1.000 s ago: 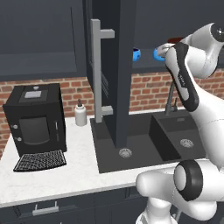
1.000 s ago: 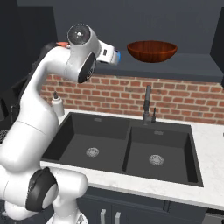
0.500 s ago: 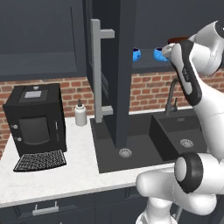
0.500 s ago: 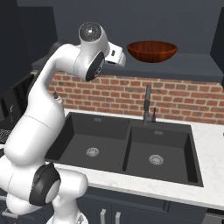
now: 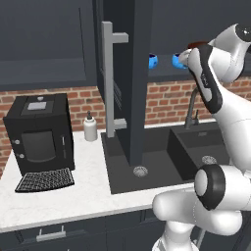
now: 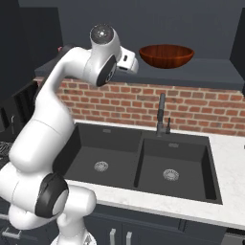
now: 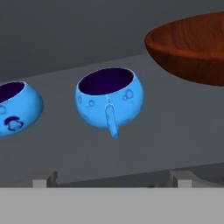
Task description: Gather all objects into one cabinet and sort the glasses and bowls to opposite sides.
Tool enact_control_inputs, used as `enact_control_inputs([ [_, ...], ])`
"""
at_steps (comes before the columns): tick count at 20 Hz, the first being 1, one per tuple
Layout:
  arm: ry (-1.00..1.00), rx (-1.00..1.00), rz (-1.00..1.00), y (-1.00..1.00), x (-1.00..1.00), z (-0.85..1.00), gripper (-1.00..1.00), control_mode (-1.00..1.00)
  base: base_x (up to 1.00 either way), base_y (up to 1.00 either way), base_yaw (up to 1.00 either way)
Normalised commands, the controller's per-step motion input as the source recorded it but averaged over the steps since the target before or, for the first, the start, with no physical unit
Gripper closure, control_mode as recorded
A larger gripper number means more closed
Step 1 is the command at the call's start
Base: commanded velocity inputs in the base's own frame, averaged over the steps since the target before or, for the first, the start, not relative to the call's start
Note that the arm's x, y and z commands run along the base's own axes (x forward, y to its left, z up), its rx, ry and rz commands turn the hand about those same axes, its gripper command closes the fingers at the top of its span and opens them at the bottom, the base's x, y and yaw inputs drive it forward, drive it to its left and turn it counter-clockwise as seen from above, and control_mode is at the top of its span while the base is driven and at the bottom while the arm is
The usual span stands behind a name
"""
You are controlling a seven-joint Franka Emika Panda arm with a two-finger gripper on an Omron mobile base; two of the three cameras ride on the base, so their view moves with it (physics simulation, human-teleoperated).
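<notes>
- Up at the cabinet shelf, my hand [image 7: 113, 181] is spread wide and holds nothing; its two tips sit low in the hand view, short of the nearest cup.
- Straight ahead of my hand stands a blue cup [image 7: 109, 101], upright on the shelf, round-bellied, bright blue with a dark inside and a small stub handle pointing toward me. It looks light and smooth, so I judge the rim or that stub to be the likeliest places to pinch.
- Just beside it stands the second blue cup [image 7: 16, 107], apart from the first, same shape and colour, with a darker mark on its side.
- On the other side sits the reddish-brown bowl [image 7: 192, 46], much wider and shallower, with a wood-like grain; from the right base view it rests on the same shelf, well apart from my arm.
- Further out, the cabinet door [image 5: 122, 83] hangs open with its long grey bar handle [image 5: 110, 83] facing the room.
- As I judge it, two cups and a bowl are already together on this shelf, so gathering is mostly done for them. The sorting to opposite sides is still left.
- Below are the sink [image 6: 139, 160] and the tabletop [image 5: 63, 193].
</notes>
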Motion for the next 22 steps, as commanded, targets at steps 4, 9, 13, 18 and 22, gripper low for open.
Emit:
enact_control_inputs([
  [4,0.0,0.0,0.0,0.0,0.33,-0.01,-1.0,-1.0,0.0,0.0,0.0],
  [9,0.0,0.0,0.0,0.0,0.29,-0.01,-1.0,-1.0,0.0,0.0,0.0],
  [13,0.01,0.0,0.0,-0.01,0.28,-0.12,-1.0,-1.0,0.0,0.0,0.0],
  [18,0.0,0.0,0.0,-0.01,0.29,-0.07,-1.0,-1.0,0.0,0.0,0.0],
  [22,0.0,0.0,0.0,-0.01,0.31,-0.05,-1.0,-1.0,0.0,0.0,0.0],
])
